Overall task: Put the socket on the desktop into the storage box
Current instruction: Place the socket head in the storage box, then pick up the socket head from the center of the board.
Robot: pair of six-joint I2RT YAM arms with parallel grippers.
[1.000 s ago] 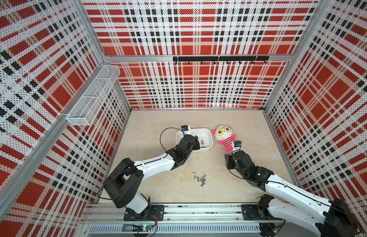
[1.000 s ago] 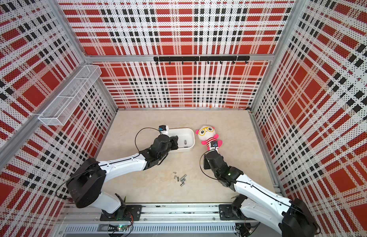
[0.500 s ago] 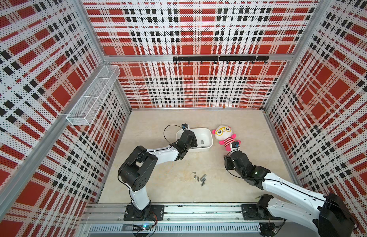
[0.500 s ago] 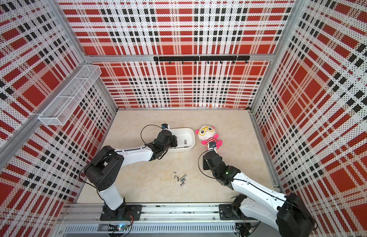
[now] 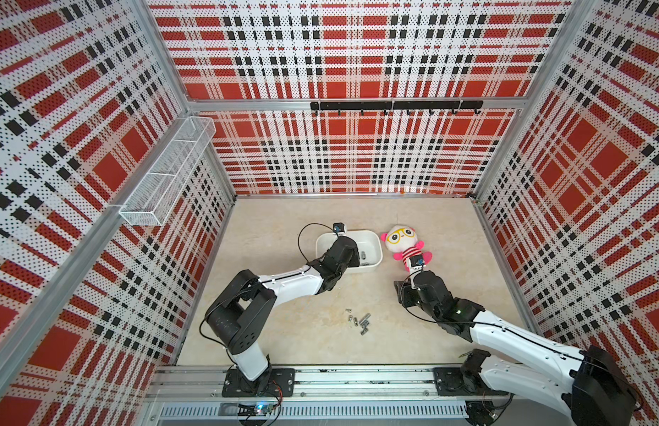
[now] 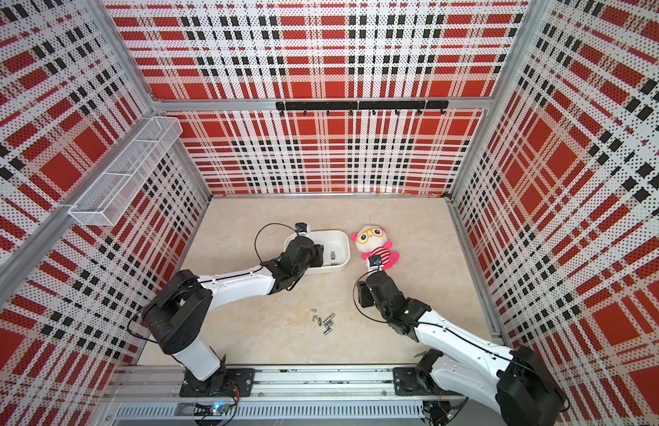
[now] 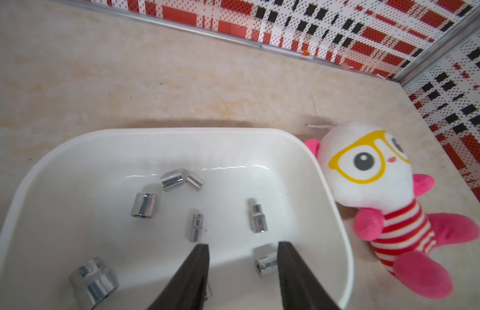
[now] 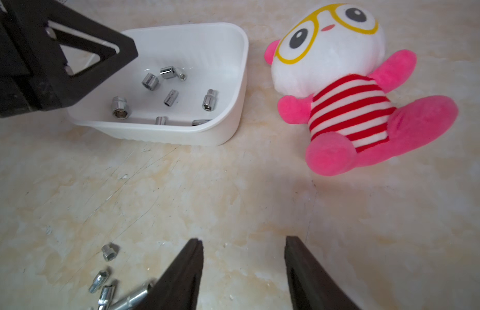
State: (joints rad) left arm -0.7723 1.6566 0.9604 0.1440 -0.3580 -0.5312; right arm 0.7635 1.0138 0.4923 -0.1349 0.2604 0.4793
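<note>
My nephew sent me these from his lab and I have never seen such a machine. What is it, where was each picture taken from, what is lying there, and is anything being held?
It is a two-armed robot; each arm ends in a two-fingered gripper. The two wide pictures come from one overhead camera pair; the two close ones from a camera on each wrist. On the beige desktop sit a white storage box, a pink plush doll beside it, and a heap of loose metal sockets. Other sockets already lie in the box. The left gripper hangs open over the box; the right gripper is open above the desktop near the heap. Neither holds anything.
</note>
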